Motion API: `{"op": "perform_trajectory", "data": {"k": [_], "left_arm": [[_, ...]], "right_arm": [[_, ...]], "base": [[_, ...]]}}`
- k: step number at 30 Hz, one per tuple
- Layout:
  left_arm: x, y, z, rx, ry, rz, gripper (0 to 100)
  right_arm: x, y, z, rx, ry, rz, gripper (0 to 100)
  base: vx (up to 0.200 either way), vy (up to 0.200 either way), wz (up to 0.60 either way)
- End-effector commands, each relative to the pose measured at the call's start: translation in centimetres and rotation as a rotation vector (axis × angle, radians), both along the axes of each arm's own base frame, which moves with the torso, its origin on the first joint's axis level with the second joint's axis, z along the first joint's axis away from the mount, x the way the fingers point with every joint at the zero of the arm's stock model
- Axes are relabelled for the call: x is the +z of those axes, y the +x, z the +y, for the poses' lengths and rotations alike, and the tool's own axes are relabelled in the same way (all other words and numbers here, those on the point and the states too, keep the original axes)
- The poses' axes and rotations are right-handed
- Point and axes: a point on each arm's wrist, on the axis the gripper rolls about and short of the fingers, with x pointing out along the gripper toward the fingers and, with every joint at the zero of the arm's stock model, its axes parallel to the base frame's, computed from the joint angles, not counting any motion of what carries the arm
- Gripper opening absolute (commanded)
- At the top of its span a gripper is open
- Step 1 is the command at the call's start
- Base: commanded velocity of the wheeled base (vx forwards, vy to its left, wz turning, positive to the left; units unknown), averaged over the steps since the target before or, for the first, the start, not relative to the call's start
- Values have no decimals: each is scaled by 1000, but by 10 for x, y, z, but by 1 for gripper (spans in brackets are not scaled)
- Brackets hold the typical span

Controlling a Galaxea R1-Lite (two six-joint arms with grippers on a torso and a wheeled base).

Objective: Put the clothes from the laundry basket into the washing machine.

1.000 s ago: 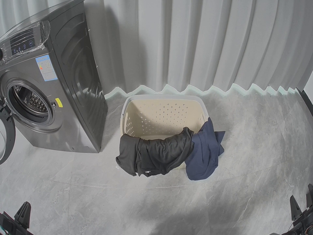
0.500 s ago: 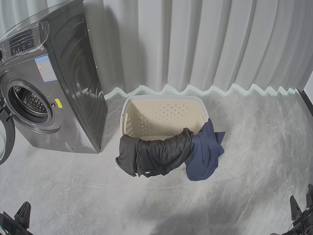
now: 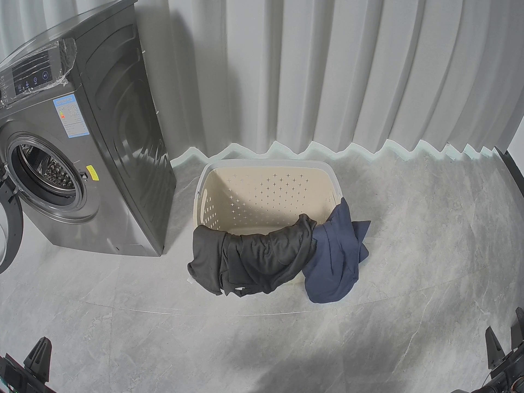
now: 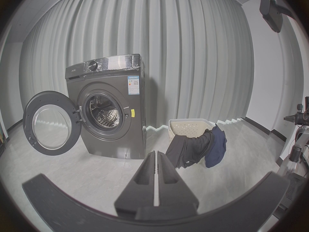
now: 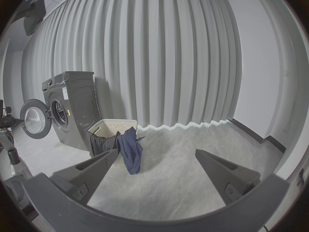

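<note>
A cream laundry basket [image 3: 266,164] with a white rim stands on the floor against the curtain. A dark grey garment [image 3: 251,258] hangs over its front rim, and a navy garment [image 3: 334,255] drapes over its front right corner. To the left stands the grey washing machine [image 3: 117,137] with its round door [image 4: 51,123] swung open and the drum [image 4: 103,111] bare. My left gripper [image 4: 155,153] is shut, low at the near left, far from the basket. My right gripper [image 5: 156,150] is open and empty at the near right [image 3: 505,329].
A pleated white curtain [image 3: 338,55] runs along the back behind the basket and the machine. Grey marble floor [image 3: 426,236] lies open to the right of the basket and in front of it. A dark skirting edge [image 3: 513,165] marks the right wall.
The whole head picture has shifted slightly to the left, so the camera has moved. The basket, clothes and machine have kept their places, and both grippers have moved slightly with the camera.
</note>
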Motion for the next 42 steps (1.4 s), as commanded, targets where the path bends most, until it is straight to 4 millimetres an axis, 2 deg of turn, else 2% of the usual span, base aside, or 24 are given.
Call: {"op": "perform_trajectory", "data": {"k": [1, 4, 10, 25, 31, 42], "left_arm": [[-5, 0, 0, 0, -2, -2, 0], [-5, 0, 0, 0, -3, -2, 0], [-5, 0, 0, 0, -2, -2, 0], [-5, 0, 0, -3, -3, -2, 0], [-5, 0, 0, -2, -2, -2, 0], [-5, 0, 0, -2, -2, -2, 0]], "right_arm": [[-5, 0, 0, 2, 0, 0, 100], [-5, 0, 0, 2, 0, 0, 100], [-5, 0, 0, 1, -2, 0, 100], [-5, 0, 0, 4, -3, 0, 100], [-5, 0, 0, 4, -3, 0, 100], [-5, 0, 0, 4, -3, 0, 100]], "base": [[0, 0, 0], [0, 0, 0], [200, 0, 0], [0, 0, 0], [0, 200, 0], [0, 0, 0]]}}
